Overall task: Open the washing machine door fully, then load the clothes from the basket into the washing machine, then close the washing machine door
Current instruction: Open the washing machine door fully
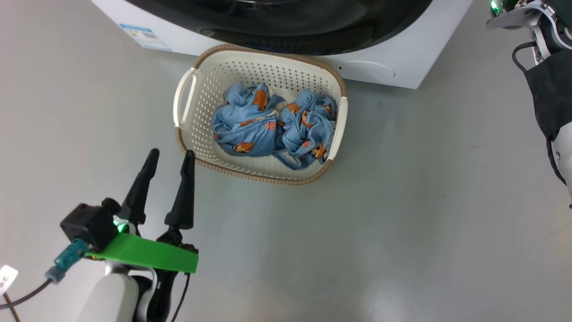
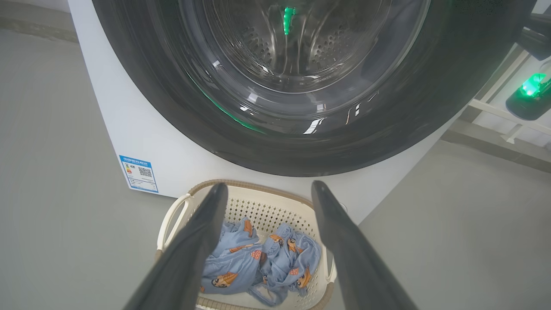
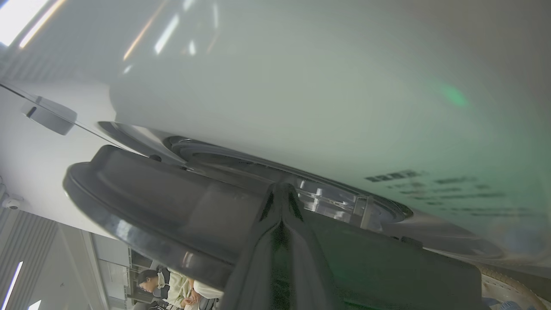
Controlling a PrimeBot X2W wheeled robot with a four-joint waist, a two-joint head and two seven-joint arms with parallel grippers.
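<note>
The washing machine door [image 2: 275, 142] is the thing in hand. It is a big round door with a wide glossy black rim and a bulging glass bowl, set in the white front of the washing machine [image 2: 142, 142]. It looks stiff and fairly heavy, swinging on a hinge, and the shiny rim is likely slippery, so squeezing its face would probably fail. The better hold is at the rim's outer edge, hooking behind it and pulling along the door's arc.

The right gripper [image 3: 282, 191] has its two fingers pressed together, with nothing between them. Its tips sit right at that edge, where the dark rim meets the white front. Whether they touch it I cannot tell.

The left gripper [image 1: 172, 154] hangs with its fingers well apart, empty, just beside the near left corner of the basket [image 1: 263, 67]. The basket stands on the floor [image 1: 402, 201] close against the machine's front. The clothes [image 1: 250, 129] lie crumpled inside it — soft, light and limp, sure to drape and trail. A raised fold atop the heap is the best place to pinch, and the light basket may slide if snagged.
</note>
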